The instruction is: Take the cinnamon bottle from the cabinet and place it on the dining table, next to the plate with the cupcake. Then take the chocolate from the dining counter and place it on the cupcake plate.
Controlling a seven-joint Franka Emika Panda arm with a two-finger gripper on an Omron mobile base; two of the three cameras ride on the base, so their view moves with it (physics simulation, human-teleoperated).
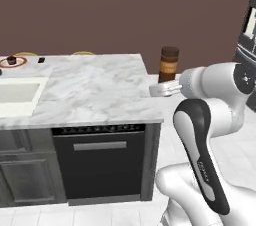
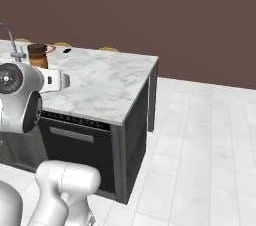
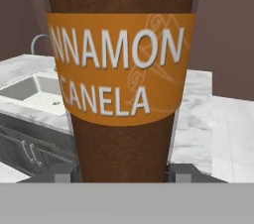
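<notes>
My gripper [image 1: 167, 79] is shut on the cinnamon bottle [image 1: 169, 63], a brown bottle with a dark cap and an orange label. It holds the bottle upright in the air just off the right end of the marble counter [image 1: 95, 90]. In the hand view the bottle [image 3: 119, 69] stands close up, with a dark fingertip [image 3: 62, 173] on each side of its base. The plate with the cupcake [image 1: 11, 61] sits at the counter's far left. The small dark chocolate [image 1: 41, 60] lies just to the right of that plate. From the right base view the bottle [image 2: 38, 56] rises above the hand.
A sink [image 1: 17, 95] is set into the counter's left part, with its faucet [image 2: 10, 40] beside it. A black dishwasher [image 1: 102, 162] fronts the counter. Stool tops [image 1: 82, 53] show behind the far edge. White tiled floor [image 2: 200, 145] stretches to the right.
</notes>
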